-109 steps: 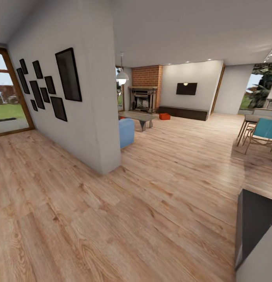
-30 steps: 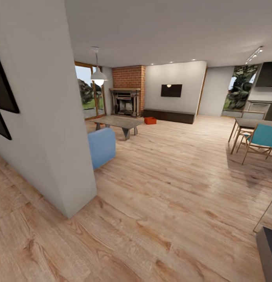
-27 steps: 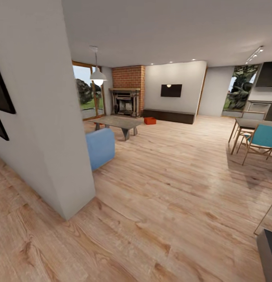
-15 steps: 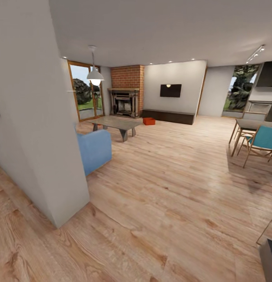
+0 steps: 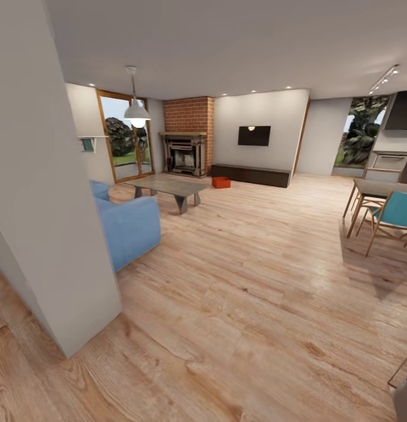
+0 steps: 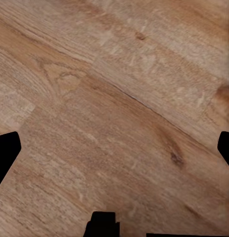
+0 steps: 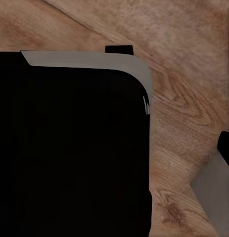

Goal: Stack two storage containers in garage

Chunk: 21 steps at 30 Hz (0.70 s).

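Light wood planks stretch toward an orange-red storage container (image 5: 221, 183) near the brick fireplace (image 5: 184, 153); the robot seems in approach, must drive closer; finger states cannot be told.

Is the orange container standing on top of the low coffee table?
No, the orange container sits on the wood floor beyond the coffee table.

One storage container (image 5: 221, 183) is seen in the head view as a small orange-red rectangular bin, set upright on the light wood plank floor (image 5: 256, 281) of the living room. It is placed just right of the brick fireplace (image 5: 186, 153), in front of the left end of the low dark TV bench. At that distance its ribbing cannot be made out.
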Motion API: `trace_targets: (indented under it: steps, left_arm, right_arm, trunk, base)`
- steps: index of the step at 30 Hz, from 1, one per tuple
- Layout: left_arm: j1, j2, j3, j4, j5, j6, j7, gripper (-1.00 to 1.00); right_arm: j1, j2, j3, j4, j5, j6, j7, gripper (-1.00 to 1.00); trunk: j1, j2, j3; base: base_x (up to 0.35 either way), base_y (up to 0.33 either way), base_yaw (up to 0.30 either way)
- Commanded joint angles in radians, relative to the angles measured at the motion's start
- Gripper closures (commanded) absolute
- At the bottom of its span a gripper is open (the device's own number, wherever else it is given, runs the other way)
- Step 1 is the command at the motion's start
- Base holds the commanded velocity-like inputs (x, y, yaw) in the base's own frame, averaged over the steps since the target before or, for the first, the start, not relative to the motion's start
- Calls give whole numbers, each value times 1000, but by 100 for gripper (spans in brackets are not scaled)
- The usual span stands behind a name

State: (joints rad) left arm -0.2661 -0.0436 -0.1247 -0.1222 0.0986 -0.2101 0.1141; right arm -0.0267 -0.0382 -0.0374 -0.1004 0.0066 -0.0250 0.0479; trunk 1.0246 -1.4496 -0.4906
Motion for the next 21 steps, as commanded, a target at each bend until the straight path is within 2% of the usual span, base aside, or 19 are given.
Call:
trace_targets:
  steps: [1,21]
  left_arm:
    - [-1,0,-9,1,10,-5,4,-100]
    - [-1,-1,-9,1,10,-25,3,-100]
  right_arm:
    - [-1,0,-4,1,1,-3,5,-100]
    - [-1,0,-4,1,0,-3,4,-100]
  trunk:
    - [0,0,-1]
    - [0,0,-1]
  base:
    - [281,-180,0]
    - [281,-178,0]
